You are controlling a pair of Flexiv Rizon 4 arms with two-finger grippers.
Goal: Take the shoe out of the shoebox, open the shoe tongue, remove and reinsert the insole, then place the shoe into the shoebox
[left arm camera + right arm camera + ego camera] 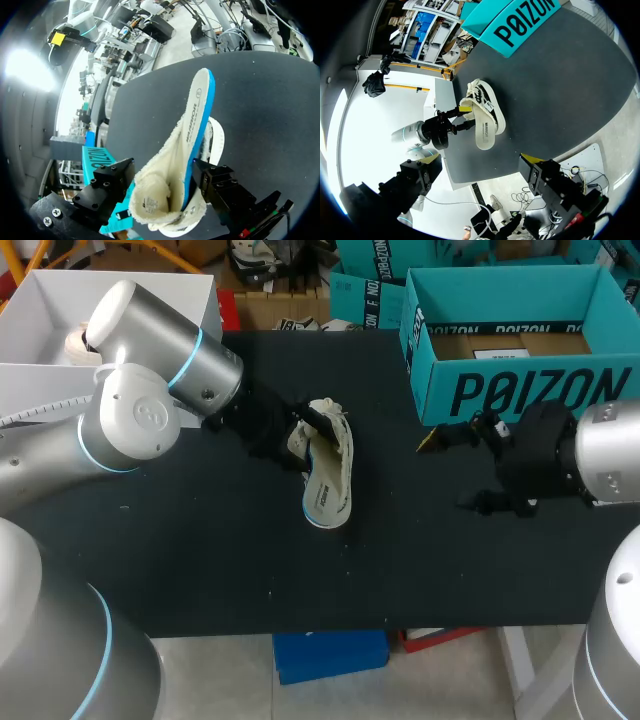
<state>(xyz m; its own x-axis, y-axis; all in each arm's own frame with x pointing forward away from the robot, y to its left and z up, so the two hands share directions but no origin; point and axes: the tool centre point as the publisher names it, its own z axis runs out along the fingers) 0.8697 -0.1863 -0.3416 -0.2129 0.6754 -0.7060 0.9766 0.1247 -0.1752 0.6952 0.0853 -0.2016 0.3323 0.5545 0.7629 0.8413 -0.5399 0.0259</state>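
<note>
"One black worktop (200,540) lies under everything. What is the biggest thing on it?"
"The teal shoebox (520,390). It stands open at the far right corner, with brown card showing inside."
"And the arms?"
"The left arm (150,370) comes in from the left and reaches to the middle of the worktop. The right arm (600,455) comes in from the right and ends just in front of the shoebox's front wall, near its left corner."
"Where is the shoe?"
"The shoe (328,480) is out of the box, near the middle and apart from the shoebox. It is upright on its sole, with the heel end toward the near edge and the toe toward the far edge. Fleecy lining shows at the tongue. A long white face (197,107) with a blue edge runs its length, and I cannot tell whether that is the sole or the insole."
"The fingers?"
"The left fingers (216,184) stand on either side of the tongue. The right fingers (536,175) stand wide apart, clear of shoe and box."
</note>
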